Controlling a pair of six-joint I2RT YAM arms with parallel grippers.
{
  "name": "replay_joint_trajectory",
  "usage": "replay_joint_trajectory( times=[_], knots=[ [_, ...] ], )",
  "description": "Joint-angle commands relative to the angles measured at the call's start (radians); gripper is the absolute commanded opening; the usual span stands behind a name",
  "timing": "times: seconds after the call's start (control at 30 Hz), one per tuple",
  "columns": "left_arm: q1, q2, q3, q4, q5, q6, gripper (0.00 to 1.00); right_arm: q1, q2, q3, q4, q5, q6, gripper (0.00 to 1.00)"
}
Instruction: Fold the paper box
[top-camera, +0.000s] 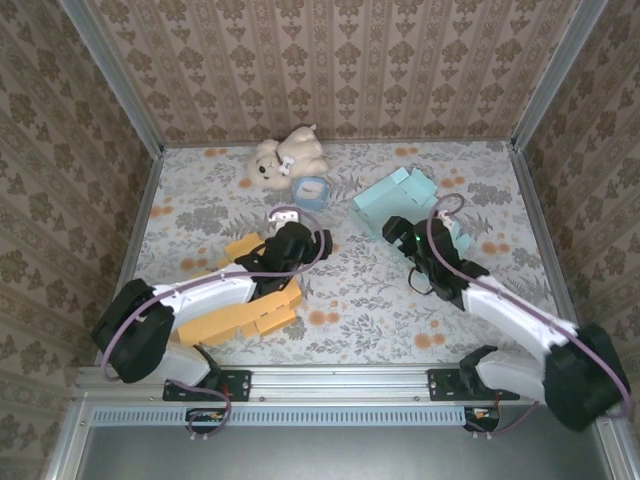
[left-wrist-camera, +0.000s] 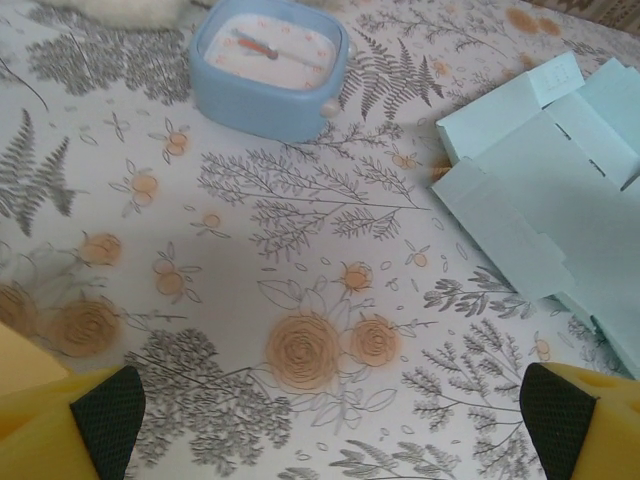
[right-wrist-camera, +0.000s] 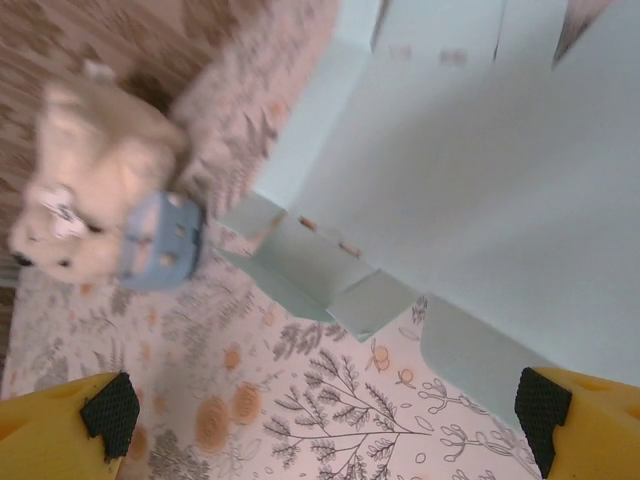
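Left gripper (left-wrist-camera: 330, 420) and right gripper (right-wrist-camera: 327, 415) gape empty above floral table (top-camera: 370, 290); walls (top-camera: 330, 60) seemingly wallpapered.

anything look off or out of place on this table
A teddy bear lies flopped over at the far edge with a blue alarm clock beside it; neither fits a box-folding job. The light blue paper box is half-opened with flaps sticking out unevenly, and an orange flattened box lies partly under the left arm.
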Motion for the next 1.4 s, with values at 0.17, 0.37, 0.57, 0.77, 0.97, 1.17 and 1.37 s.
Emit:
replay_joint_trajectory(
  times=[0.17, 0.37, 0.57, 0.77, 0.97, 1.17, 1.37],
  knots=[
    [-0.061, 0.19, 0.27, -0.16, -0.059, -0.259, 1.0, 0.041, -0.497, -0.107, -0.474, 0.233, -0.133, 1.0],
    [-0.066, 0.435, 0.578, -0.374, -0.042, -0.366, 0.96, 0.04, -0.741, -0.129, -0.656, 0.147, -0.188, 1.0],
    [-0.064, 0.613, 0.75, -0.387, 0.005, -0.392, 0.86, 0.041, -0.767, -0.174, -0.677, 0.169, -0.26, 1.0],
    [-0.056, 0.711, 0.838, -0.406, -0.017, -0.405, 0.75, 0.04, -0.754, -0.189, -0.615, 0.081, -0.28, 1.0],
    [-0.037, 0.772, 0.874, -0.4, 0.007, -0.411, 0.71, 0.04, -0.75, -0.191, -0.612, 0.064, -0.277, 1.0],
    [-0.024, 0.803, 0.896, -0.388, 0.051, -0.403, 0.6, 0.04, -0.752, -0.187, -0.614, 0.063, -0.277, 1.0],
    [-0.019, 0.791, 0.881, -0.379, 0.04, -0.394, 0.34, 0.04, -0.752, -0.187, -0.618, 0.068, -0.28, 1.0]
  ],
)
